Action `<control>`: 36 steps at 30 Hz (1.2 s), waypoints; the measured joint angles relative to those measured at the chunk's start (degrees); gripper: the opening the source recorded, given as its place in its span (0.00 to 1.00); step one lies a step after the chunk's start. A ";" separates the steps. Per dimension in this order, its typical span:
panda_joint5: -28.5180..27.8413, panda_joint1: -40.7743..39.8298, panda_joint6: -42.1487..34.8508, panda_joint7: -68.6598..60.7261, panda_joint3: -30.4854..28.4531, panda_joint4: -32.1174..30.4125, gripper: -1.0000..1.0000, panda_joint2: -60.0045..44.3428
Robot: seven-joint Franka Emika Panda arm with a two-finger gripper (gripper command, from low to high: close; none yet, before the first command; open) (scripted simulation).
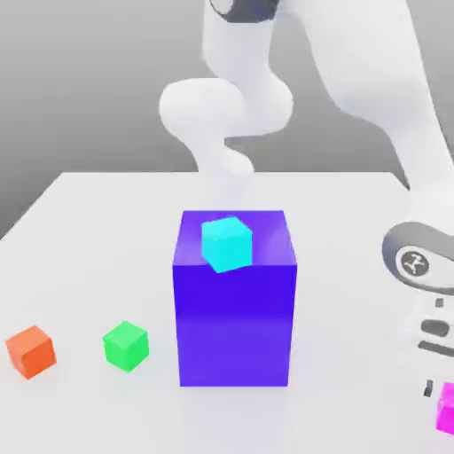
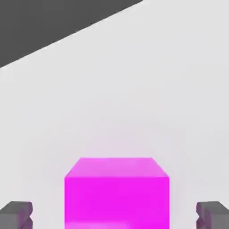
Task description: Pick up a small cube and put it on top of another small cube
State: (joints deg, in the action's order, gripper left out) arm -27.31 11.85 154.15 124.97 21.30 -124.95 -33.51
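exterior view: the gripper (image 1: 436, 390) is low over the table (image 1: 89, 230) at the view's right edge, at the pink cube (image 1: 447, 410). a cyan cube (image 1: 227, 243) tops the blue block (image 1: 235, 310); green cube (image 1: 125, 345) and orange cube (image 1: 31, 351) sit left. hand view: the pink cube (image 2: 117, 193) lies between the fingers (image 2: 17, 214), gaps either side; nothing gripped.

Exterior view: raised, off the arm, angled down across the white table (image 1: 89, 213) toward the arm's base at the far edge; medium range, taking in the large blue-purple block (image 1: 235, 310). Hand view: mounted on the hand, very close to the tabletop, facing the magenta-pink cube (image 2: 117, 192) between two fingertips (image 2: 17, 214). Shared between both: that cube (image 1: 446, 408), at the exterior view's lower right.
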 joint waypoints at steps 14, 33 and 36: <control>6.93 -11.87 -4.57 -13.43 2.86 -5.49 0.00 11.69; 28.95 -44.61 0.52 -45.36 -14.68 -38.10 0.00 42.25; 28.40 -45.13 5.53 -44.49 -15.00 -38.78 0.00 37.68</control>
State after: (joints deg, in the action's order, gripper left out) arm 1.09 -33.28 159.68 80.48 6.30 -163.73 4.17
